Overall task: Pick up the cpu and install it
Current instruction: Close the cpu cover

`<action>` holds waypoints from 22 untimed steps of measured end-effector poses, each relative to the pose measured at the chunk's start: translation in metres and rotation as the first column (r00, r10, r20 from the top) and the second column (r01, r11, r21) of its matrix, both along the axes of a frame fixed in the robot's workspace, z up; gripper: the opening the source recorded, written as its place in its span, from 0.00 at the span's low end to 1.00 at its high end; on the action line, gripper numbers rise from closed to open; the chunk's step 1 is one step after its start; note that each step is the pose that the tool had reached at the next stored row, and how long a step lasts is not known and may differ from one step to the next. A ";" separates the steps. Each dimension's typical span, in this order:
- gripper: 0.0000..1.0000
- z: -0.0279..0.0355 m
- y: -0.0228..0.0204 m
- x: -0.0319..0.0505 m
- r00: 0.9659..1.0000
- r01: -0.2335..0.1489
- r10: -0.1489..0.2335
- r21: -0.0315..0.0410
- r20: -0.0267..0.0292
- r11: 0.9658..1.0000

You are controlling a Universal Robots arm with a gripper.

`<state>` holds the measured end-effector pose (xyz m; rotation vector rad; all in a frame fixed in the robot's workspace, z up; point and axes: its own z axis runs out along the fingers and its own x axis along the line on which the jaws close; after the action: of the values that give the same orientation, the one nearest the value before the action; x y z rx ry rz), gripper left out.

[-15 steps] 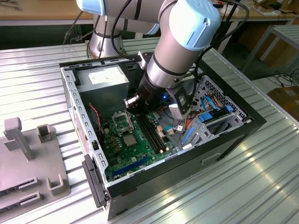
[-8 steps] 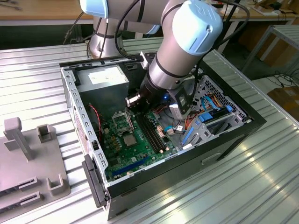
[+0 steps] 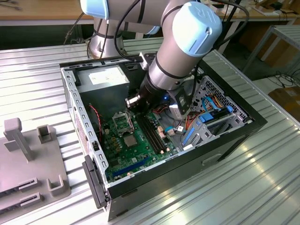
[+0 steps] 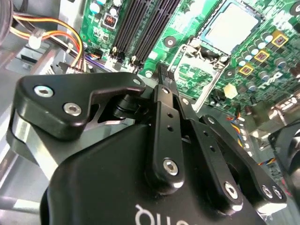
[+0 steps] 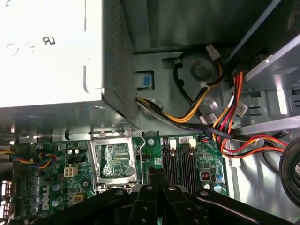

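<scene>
The cpu (image 3: 130, 140) is a small silver-grey square lying flat on the green motherboard (image 3: 123, 157) inside the open computer case. In the second wrist view the cpu (image 4: 232, 26) sits inside a black frame, beyond a raised silver metal frame (image 4: 197, 70). My gripper (image 3: 132, 102) hangs inside the case just above the board, beside that raised frame (image 3: 123, 121) and a short way from the cpu. Its black fingers meet at the tips in both wrist views, gripper (image 4: 161, 77) and gripper (image 5: 157, 172), shut with nothing between them.
Black memory slots (image 3: 152, 133) run beside the gripper. The power supply (image 5: 47, 47) fills the case's far left corner, with yellow and red cables (image 5: 225, 126) beside it. A blue drive bay (image 3: 206, 123) lies on the exterior view's right. A grey fixture (image 3: 28, 159) stands outside the case on the left.
</scene>
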<state>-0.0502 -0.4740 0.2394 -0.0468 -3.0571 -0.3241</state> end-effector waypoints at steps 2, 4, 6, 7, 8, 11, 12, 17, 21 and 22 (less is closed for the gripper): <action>0.11 -0.0001 -0.0001 0.0000 0.999 -0.034 0.034 0.000 0.000 0.999; 0.11 -0.0002 0.0000 0.0000 0.998 -0.068 0.068 0.000 0.000 0.998; 0.11 -0.0003 0.0000 0.0001 0.994 -0.105 0.105 0.000 0.000 0.994; 0.11 -0.0003 0.0000 0.0001 0.993 -0.121 0.121 0.000 0.000 0.993; 0.11 -0.0004 0.0000 0.0001 0.990 -0.139 0.139 0.000 0.000 0.990; 0.11 -0.0011 0.0000 0.0002 0.978 -0.210 0.210 0.000 0.000 0.978; 0.11 -0.0014 0.0000 0.0004 0.971 -0.240 0.240 0.000 0.000 0.971; 0.11 -0.0022 0.0000 0.0020 0.948 -0.319 0.319 0.001 0.000 0.948; 0.11 -0.0030 0.0000 0.0041 0.927 -0.375 0.375 0.001 0.000 0.927; 0.11 -0.0036 0.0000 0.0056 0.919 -0.393 0.393 0.001 0.001 0.919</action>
<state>-0.0445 -0.4740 0.2358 0.5609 -2.9668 -0.2955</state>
